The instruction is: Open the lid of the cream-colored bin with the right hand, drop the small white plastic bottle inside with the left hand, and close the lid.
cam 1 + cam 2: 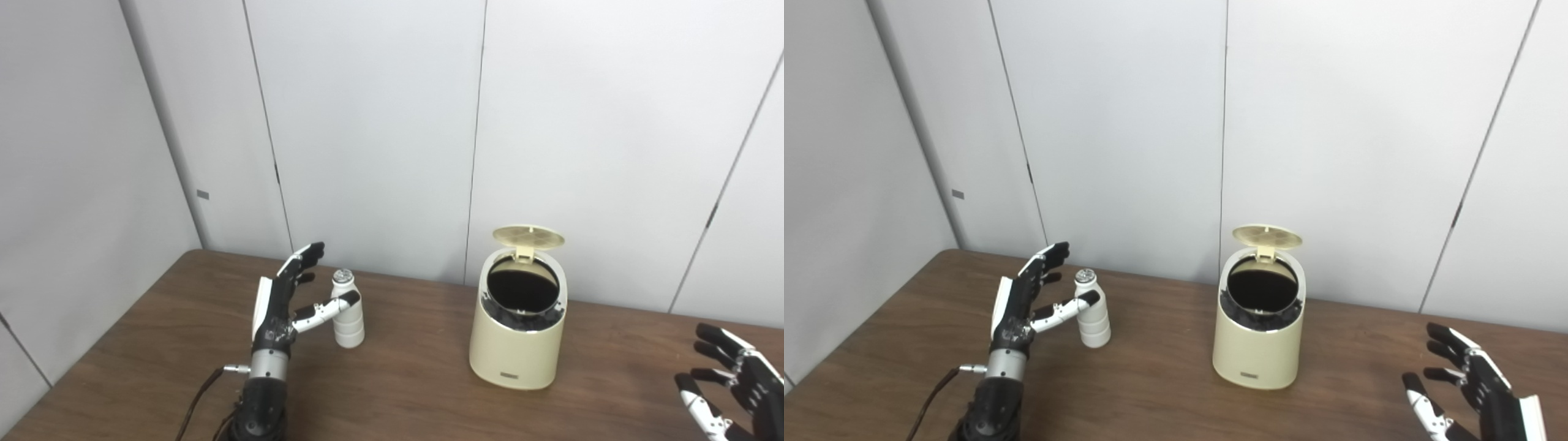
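- Left eye view: I see the cream-colored bin [517,343] upright on the brown bench [404,392], right of centre, with its lid [528,236] flipped up at the back and the dark inside showing.
- The small white plastic bottle [348,311] stands upright on the bench, well left of the bin, silver cap on top.
- My left robot hand [283,303] is just beside the bottle on its left, palm turned toward it, fingers spread and raised. The thumb reaches across in front of the bottle's body; touching or just short, I cannot tell. It is not closed round it and holds nothing.
- My right robot hand [1470,392] is low at the right edge, well apart from the bin, fingers partly curled, holding nothing.
- A cable [199,395] runs from the left wrist toward the bottom edge.
- Pale wall panels [367,122] stand behind the bench.
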### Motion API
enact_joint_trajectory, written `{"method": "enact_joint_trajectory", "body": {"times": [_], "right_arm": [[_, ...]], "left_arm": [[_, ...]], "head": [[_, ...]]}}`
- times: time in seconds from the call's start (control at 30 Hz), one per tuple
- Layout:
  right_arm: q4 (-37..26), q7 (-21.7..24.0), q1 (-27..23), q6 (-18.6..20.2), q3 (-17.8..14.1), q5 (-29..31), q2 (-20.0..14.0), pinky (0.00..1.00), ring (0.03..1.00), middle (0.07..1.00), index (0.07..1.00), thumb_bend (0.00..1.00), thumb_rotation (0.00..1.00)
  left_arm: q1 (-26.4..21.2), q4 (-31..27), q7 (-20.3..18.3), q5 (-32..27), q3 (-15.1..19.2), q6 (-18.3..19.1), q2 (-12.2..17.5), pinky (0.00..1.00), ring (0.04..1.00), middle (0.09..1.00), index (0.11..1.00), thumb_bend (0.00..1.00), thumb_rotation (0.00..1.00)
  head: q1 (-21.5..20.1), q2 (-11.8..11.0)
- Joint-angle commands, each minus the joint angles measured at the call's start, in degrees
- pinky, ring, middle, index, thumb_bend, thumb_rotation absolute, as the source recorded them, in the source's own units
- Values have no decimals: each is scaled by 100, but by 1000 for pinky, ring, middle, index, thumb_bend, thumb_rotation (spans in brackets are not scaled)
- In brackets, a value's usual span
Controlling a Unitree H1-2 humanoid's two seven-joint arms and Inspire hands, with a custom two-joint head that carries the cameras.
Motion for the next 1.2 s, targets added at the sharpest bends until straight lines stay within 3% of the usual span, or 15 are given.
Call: {"method": "enact_joint_trajectory", "body": {"times": [0.0, 0.37, 0.57, 0.87, 0.97, 1.1, 1.13, 1.17], "right_arm": [[-226, -7, -111, -113, -8, -39, -25, 600, 760, 790, 755, 88, 0], [-290, 9, -99, -26, -4, -20, -9, 613, 770, 794, 757, 101, 0], [-348, 20, -82, 1, 7, -6, -3, 632, 786, 803, 762, 102, 0], [-351, 14, -96, 11, 12, -85, -1, 606, 768, 792, 752, 101, 0], [-377, 31, -87, 26, 7, -26, 16, 606, 771, 795, 755, 104, 0], [-432, 16, -66, 57, 12, -90, 26, 591, 760, 787, 745, 106, 9], [-459, 20, -60, 93, 11, -87, 35, 592, 761, 787, 746, 105, 11], [-477, 22, -56, 118, 11, -86, 41, 592, 762, 787, 747, 108, 13]], "left_arm": [[-178, -54, 37, 19, 37, -98, 74, 794, 850, 826, 826, 1000, 293], [-114, -78, -159, 130, -82, 244, 153, 789, 857, 836, 831, 1000, 297], [-73, -92, -316, 227, -228, 546, 182, 675, 770, 790, 801, 1000, 245], [-86, -9, -427, 383, -384, 674, 217, 731, 800, 797, 797, 1000, 196], [-99, 32, -274, 478, -372, 647, 183, 717, 784, 777, 775, 1000, 160], [-171, 211, 401, 693, -206, 315, 10, 579, 629, 624, 613, 905, 15], [-215, 323, 646, 761, -160, 128, -28, 525, 574, 559, 553, 718, 7], [-247, 407, 815, 806, -131, -10, -52, 464, 508, 511, 518, 592, 3]], "head": [[1, -4], [-6, 23], [-18, 38], [-35, 48], [-46, 54], [-50, 73], [-49, 77], [-49, 77]]}}
